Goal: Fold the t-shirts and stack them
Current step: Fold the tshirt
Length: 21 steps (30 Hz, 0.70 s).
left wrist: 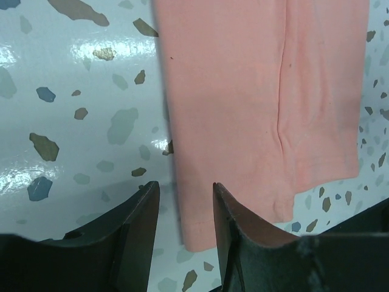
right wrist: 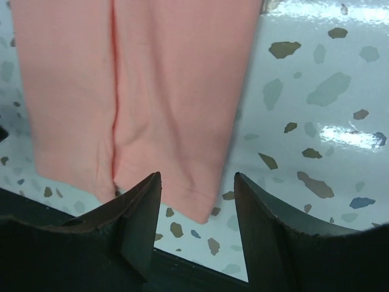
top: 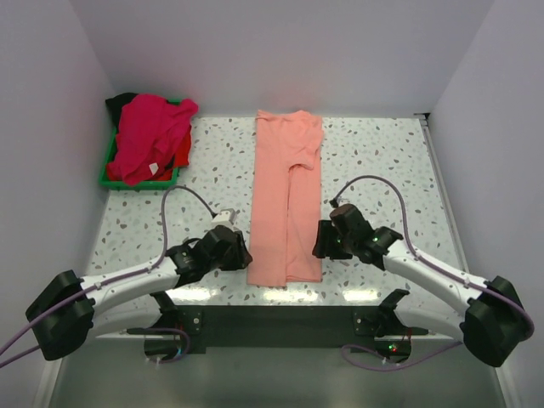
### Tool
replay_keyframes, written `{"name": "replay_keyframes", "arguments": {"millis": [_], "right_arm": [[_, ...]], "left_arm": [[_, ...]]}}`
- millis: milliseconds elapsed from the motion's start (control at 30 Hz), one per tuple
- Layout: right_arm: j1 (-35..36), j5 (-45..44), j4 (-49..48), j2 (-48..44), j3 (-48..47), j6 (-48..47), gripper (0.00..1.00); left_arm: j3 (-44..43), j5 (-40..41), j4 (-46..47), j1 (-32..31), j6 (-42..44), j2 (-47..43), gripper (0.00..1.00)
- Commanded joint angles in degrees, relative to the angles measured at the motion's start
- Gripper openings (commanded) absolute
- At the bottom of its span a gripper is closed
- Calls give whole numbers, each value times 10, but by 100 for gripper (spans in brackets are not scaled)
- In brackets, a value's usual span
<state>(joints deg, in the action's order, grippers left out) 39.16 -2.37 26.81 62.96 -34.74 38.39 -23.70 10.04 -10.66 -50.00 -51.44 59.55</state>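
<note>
Top external: green tray point(top: 105, 178) holds magenta t-shirt point(top: 149, 136); salmon t-shirt point(top: 287, 204) apart.

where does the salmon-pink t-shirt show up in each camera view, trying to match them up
Top external: the salmon-pink t-shirt lies in the centre, a long narrow strip running from far to near.
Left wrist: the salmon-pink t-shirt fills the upper right, its near corner reaching bottom centre.
Right wrist: the salmon-pink t-shirt fills the upper left, its near corner at bottom centre.
Shared landmark: the fold line running lengthwise down the shirt, visible in all three.
</note>
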Motion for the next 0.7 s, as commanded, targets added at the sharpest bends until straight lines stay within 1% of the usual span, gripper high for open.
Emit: {"name": "replay_keyframes", "arguments": {"millis": [0, 167, 233, 367, 400, 500, 667], "right_arm": [[14, 12, 2, -34, 15, 20, 55], [40, 23, -20, -40, 56, 39, 52], [53, 23, -27, -29, 63, 44, 49], [79, 17, -44, -17, 73, 56, 49], [89, 12, -48, -12, 74, 59, 47], [96, 5, -49, -6, 81, 64, 44], [99, 6, -51, -8, 91, 60, 43]], "left_arm": [[1, -18, 42, 3, -11, 10, 45], [28, -55, 70, 3, -20, 23, 44], [31, -65, 71, 2, -23, 28, 43], [46, -72, 72, 2, -32, 29, 43], [49, -78, 73, 2, -36, 30, 42], [52, -85, 78, 1, -38, 36, 41], [52, -98, 88, -4, -41, 47, 40]]}}
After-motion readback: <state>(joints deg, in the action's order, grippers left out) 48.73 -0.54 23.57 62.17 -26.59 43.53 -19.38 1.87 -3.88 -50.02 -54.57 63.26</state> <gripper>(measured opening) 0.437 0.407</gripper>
